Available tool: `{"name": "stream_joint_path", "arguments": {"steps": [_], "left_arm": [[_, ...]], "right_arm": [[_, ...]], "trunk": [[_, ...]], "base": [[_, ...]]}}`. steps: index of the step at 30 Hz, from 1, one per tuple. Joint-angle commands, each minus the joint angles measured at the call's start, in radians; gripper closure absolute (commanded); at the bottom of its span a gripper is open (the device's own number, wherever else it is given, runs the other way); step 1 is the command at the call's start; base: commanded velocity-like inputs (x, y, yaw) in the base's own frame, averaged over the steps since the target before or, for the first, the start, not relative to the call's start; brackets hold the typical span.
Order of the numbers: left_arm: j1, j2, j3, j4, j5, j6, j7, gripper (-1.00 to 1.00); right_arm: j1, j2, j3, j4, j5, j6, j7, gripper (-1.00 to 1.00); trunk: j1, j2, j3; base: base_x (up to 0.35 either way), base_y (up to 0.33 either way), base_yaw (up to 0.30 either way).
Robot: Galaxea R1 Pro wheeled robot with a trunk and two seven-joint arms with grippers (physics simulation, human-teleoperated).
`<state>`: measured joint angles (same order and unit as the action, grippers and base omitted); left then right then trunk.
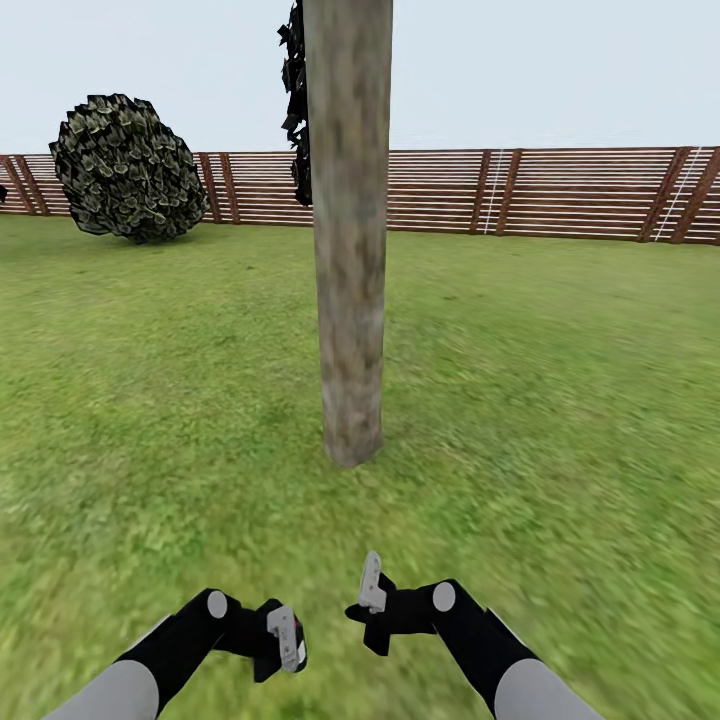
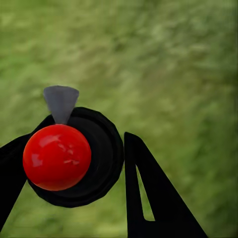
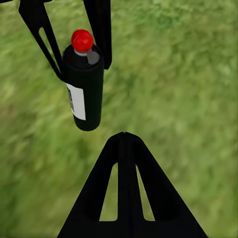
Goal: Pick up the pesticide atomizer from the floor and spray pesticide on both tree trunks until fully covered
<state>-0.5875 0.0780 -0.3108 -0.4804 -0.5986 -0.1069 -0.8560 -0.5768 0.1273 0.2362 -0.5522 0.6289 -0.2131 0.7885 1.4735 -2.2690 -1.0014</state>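
Observation:
One tree trunk point(image 1: 348, 260), thick with mottled grey-brown bark, rises from the lawn straight ahead of me, a short way beyond both arms. The pesticide atomizer point(image 3: 84, 89) is a black can with a red ball top and a white label. My left gripper point(image 2: 74, 148) is shut on it, its black fingers point(image 3: 101, 34) pressed against the can's sides near the top. Seen from the head, the can point(image 1: 285, 640) sits low and left of centre in the left gripper point(image 1: 282, 645). My right gripper point(image 1: 372, 585) hangs beside it, shut and empty, its fingertips point(image 3: 124, 136) meeting over grass.
Green lawn point(image 1: 560, 400) spreads all around the trunk. A brown slatted fence point(image 1: 580, 195) closes the far side. A round dark bush point(image 1: 128, 168) stands at the far left by the fence, and dark foliage point(image 1: 296, 100) hangs just behind the trunk.

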Motion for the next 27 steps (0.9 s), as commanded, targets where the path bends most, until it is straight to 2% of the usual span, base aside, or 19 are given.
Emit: {"name": "stream_joint_path", "arguments": {"steps": [1,13,23,27], "left_arm": [[0.000,-0.002,0.000,-0.001,0.000,0.000,0.000,1.00],[0.000,-0.039,-0.002,-0.021,-0.001,0.002,0.000,1.00],[0.000,-0.045,-0.002,-0.023,-0.003,0.006,0.000,1.00],[0.000,-0.049,-0.002,-0.023,-0.036,0.009,0.000,1.00]], "right_arm": [[0.000,0.000,0.000,0.000,0.000,0.000,0.000,1.00],[0.000,0.000,0.000,-0.002,0.000,0.000,0.000,1.00],[0.000,0.001,0.000,-0.020,-0.002,0.000,0.000,1.00],[0.000,0.001,0.000,-0.021,-0.002,0.000,0.000,1.00]], "trunk": [[0.000,0.000,0.000],[0.000,0.000,0.000],[0.000,0.000,0.000],[0.000,0.000,0.000]], "base": [[0.000,0.000,0.000],[0.000,0.000,0.000],[0.000,0.000,0.000],[0.000,0.000,0.000]]}}
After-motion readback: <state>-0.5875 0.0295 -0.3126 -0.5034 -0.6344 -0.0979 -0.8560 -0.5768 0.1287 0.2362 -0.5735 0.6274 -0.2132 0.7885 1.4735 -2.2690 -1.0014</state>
